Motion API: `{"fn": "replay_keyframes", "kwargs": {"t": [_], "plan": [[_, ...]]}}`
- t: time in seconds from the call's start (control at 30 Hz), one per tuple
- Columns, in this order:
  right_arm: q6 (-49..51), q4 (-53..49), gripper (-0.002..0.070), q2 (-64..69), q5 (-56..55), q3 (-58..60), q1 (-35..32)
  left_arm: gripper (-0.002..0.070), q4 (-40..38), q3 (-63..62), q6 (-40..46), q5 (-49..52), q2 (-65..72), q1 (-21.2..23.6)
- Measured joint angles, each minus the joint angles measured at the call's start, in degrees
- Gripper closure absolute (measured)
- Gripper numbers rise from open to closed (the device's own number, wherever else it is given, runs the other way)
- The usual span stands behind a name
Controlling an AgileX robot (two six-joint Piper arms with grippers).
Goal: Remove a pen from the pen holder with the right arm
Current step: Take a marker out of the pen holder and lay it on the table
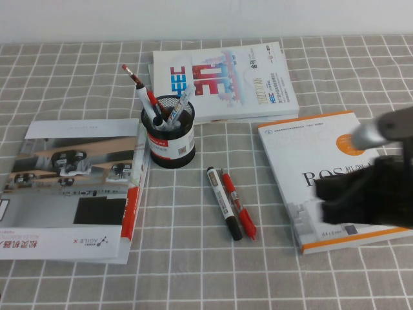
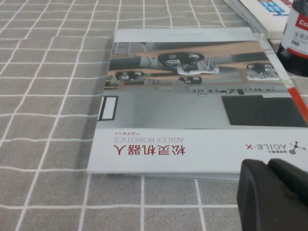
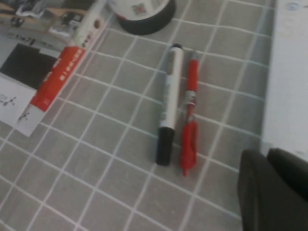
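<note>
Pens [image 1: 150, 103] bristle from the pen holder [image 1: 169, 139] mid-tabletop. Right gripper [image 3: 267, 166], fingers clenched and empty, hovers over a book [image 1: 290, 142]; it should open, then descend squarely on one loose pen. Left gripper [image 2: 268, 173], clenched, hangs at a brochure's [image 2: 192, 96] edge.

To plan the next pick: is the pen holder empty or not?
Not empty: several pens stick out of the upright pen holder. Right gripper, shut, hovers over the book; left gripper, shut, near the booklet.

We are looking at a table [image 1: 193, 271] wearing a grey checked cloth. A booklet [image 1: 64, 187] is lying at its left edge, and a holder [image 1: 170, 143] is standing just beside that. Magazines [image 1: 222, 81] are lying near the far edge and a book [image 1: 303, 155] at the right edge, with a marker [image 1: 222, 201] and a red pen [image 1: 240, 213] lying side by side mid-table.
</note>
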Motion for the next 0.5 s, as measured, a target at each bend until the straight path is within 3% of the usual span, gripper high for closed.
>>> {"fn": "replay_keyframes", "kwargs": {"t": [0.17, 0.33, 0.5], "plan": [[-4.81, 0.22, 0.0688, 10.96, -6.12, -7.32, 10.45, 0.0678, 0.0, 0.0, 0.0, 0.0, 0.0, 0.0], [-12.55, 0.46, 0.0685, 21.04, -8.12, -17.5, 15.61, 0.0678, 0.0, 0.0, 0.0, 0.0, 0.0, 0.0], [-17.63, -3.47, 0.0589, 28.03, -14.67, -21.83, 17.1, 0.0678, 0.0, 0.0, 0.0, 0.0, 0.0, 0.0]]}}
